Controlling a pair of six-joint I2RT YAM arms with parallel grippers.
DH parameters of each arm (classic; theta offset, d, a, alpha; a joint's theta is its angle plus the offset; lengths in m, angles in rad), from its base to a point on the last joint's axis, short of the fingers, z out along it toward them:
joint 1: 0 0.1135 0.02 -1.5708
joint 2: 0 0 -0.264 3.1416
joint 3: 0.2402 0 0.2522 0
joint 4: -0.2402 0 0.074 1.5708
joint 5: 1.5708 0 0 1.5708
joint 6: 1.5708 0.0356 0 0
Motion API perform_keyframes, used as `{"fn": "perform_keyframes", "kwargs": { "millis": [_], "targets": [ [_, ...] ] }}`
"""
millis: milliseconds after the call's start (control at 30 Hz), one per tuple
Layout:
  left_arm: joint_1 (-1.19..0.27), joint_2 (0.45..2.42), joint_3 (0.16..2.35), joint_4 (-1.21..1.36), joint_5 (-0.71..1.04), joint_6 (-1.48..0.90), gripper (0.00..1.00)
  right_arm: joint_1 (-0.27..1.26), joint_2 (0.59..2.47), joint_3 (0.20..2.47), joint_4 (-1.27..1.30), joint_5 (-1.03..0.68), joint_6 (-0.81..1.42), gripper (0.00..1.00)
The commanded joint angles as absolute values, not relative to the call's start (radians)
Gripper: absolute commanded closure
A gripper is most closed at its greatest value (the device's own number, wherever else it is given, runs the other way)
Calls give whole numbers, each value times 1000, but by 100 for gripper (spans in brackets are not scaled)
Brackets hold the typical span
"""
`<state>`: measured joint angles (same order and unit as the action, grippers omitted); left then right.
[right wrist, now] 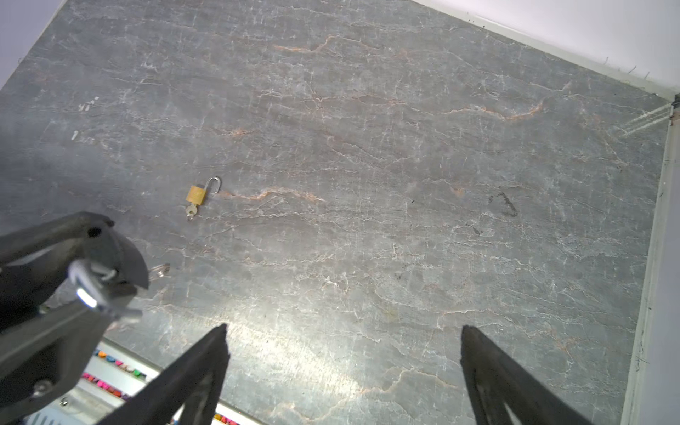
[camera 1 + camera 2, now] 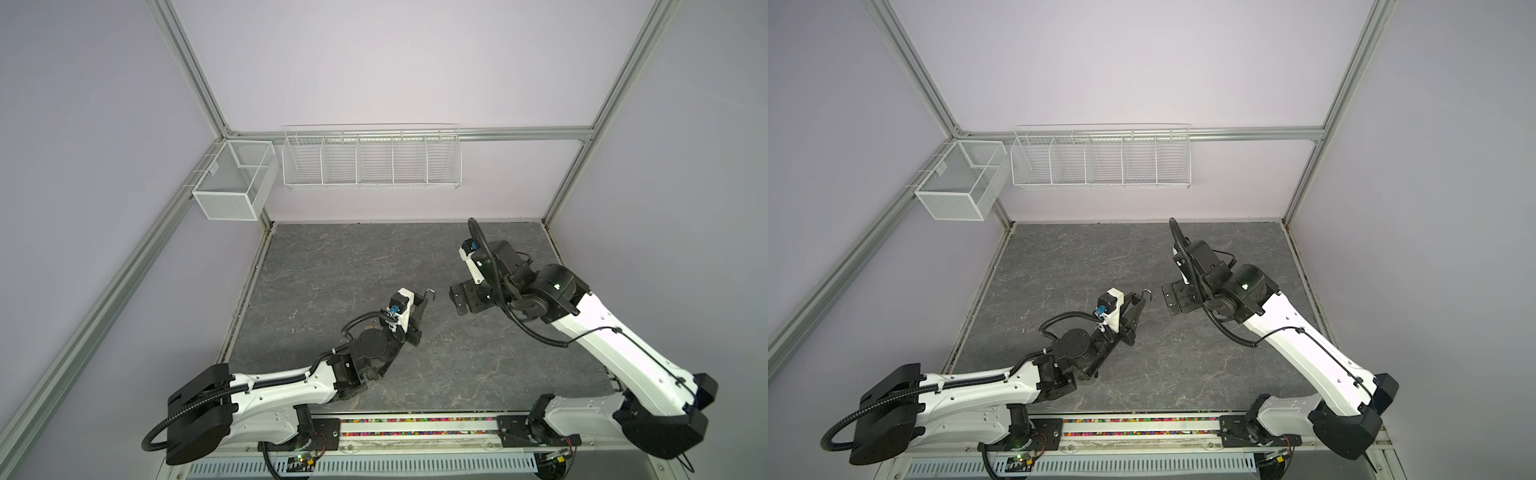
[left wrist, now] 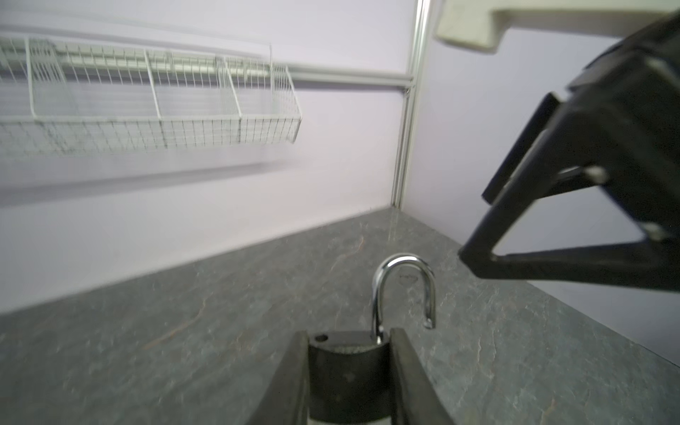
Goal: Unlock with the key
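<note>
1. On the left wall, a white fine-mesh metal basket [image 2: 226, 199] hangs from the frame rail. A mesh divider splits it into two compartments, and its mesh floor and the wall behind show plainly through both.
2. Along the back wall hangs a long white wire rack [image 2: 372, 183], parted into five compartments side by side. Bare wire shows across each one's floor and front.
3. Towards the left of the grey stone-patterned bench [image 2: 332, 266] lies a small brass padlock [image 1: 195, 195], flat on the surface and well apart from both arms. Its shackle is swung open, and a small silver key [image 1: 191, 210] sticks out of its keyhole.
4. Near the middle, the left claw [image 3: 349, 353] is clamped on the body of a dark-bodied padlock [image 3: 347, 379], one finger on each side. Its silver U-shaped shackle [image 3: 403, 290] is open: one leg sits in the body, the other hangs free beside an uncovered hole. In both top views the shackle points towards the right arm.
5. Just right of that shackle, near but not touching, the right claw [image 1: 344, 331] has its jaws spread wide over bare bench and grips nothing.
</note>
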<state>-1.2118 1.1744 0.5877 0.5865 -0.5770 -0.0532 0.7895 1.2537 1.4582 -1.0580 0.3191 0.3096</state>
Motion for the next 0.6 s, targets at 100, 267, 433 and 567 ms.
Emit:
{"fn": "perform_keyframes", "kwargs": {
  "millis": [100, 267, 433, 567],
  "targets": [
    [-1211, 1192, 737, 35, -621, -515, 100, 726, 1155, 1218, -869, 346, 418, 3],
    [-1211, 1260, 790, -165, -538, -724, 100, 688, 1103, 1047, -741, 274, 459, 5],
    [-1211, 1388, 894, -313, -473, -781, 100, 674, 1089, 919, -654, 212, 508, 7],
    [-1209, 1509, 1000, -430, -458, -839, 100, 662, 1083, 837, -618, 228, 545, 10]
  ]
}}
